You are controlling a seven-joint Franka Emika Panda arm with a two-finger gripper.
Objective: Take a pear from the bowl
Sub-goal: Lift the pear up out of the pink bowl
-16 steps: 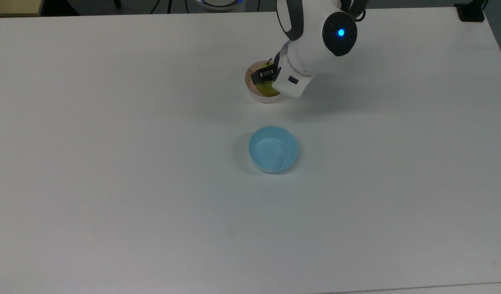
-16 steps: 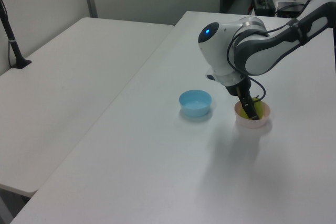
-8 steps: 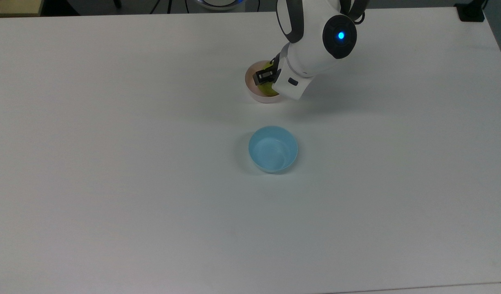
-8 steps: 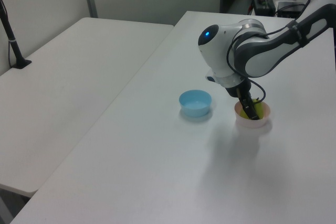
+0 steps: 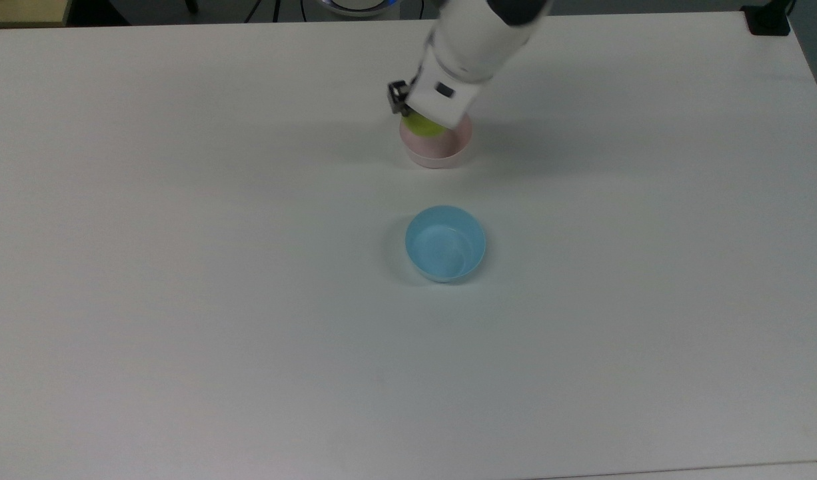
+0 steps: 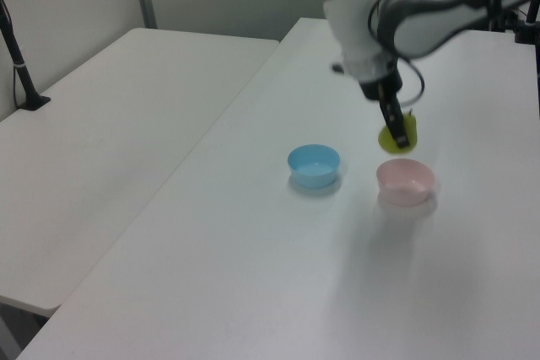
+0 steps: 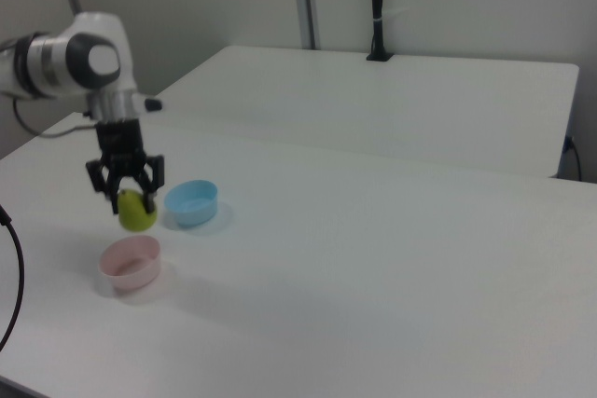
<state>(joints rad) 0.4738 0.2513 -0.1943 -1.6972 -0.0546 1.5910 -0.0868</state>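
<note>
The yellow-green pear (image 7: 136,212) hangs in the air above the pale pink bowl (image 7: 131,263), held between the fingers of my gripper (image 7: 125,195), which is shut on it. In the left view the pear (image 6: 395,137) is clear of the bowl (image 6: 406,181), a short way above its rim. From the top view the pear (image 5: 423,125) peeks out under the white wrist, over the far left part of the bowl (image 5: 442,150). The bowl looks empty inside.
A light blue bowl (image 5: 445,243) stands on the white table (image 5: 182,300), nearer than the pink one in the top view. A second white table (image 7: 392,100) stands alongside. A black post (image 6: 17,56) rises at the left view's left.
My gripper has risen out of the pink bowl with the pear in it. The pear was resting in the bowl before and now hangs above it; the bowl stays put.
</note>
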